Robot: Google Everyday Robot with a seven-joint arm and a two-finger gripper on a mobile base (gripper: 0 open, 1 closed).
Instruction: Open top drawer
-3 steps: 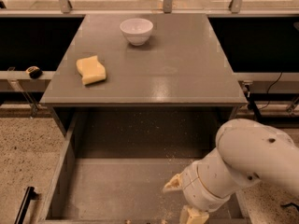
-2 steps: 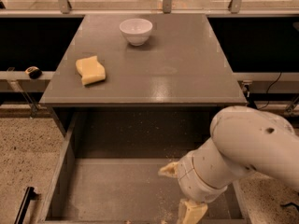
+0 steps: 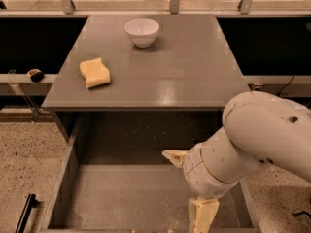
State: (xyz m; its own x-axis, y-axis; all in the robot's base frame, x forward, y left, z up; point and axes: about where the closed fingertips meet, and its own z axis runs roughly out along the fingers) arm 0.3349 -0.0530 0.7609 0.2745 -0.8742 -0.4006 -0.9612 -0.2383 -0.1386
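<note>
From my station I saw the top drawer (image 3: 64, 181) standing pulled well out from under the grey worktop (image 3: 184, 76), its open box filling the lower half of the frame. Its grey floor was bare apart from pale specks scattered across it and along the front edge. The hand (image 3: 183, 192) hung over the lower right part of the drawer's inside, at the end of the bulky white arm (image 3: 265, 132) that came in from the right edge of the frame. Its two cream fingers (image 3: 174, 156) were spread wide apart, one pointing left at mid-height and the other pointing down at the bottom edge, and nothing was held between them. I could not tell whether the lower finger touched the drawer floor. A black bar (image 3: 25, 216) showed in the lower left corner, just outside the drawer's left wall, and I could not tell what it belonged to. On the worktop, a white bowl (image 3: 142, 31) sat upright near the far edge, upper centre of the frame. A yellow sponge (image 3: 95, 72) lay to the left, nearer the front, well apart from the bowl. A small dark round object (image 3: 35, 74) rested on the ledge at the left edge of the frame. Speckled flooring (image 3: 26, 144) showed at the lower left, beside the drawer.
</note>
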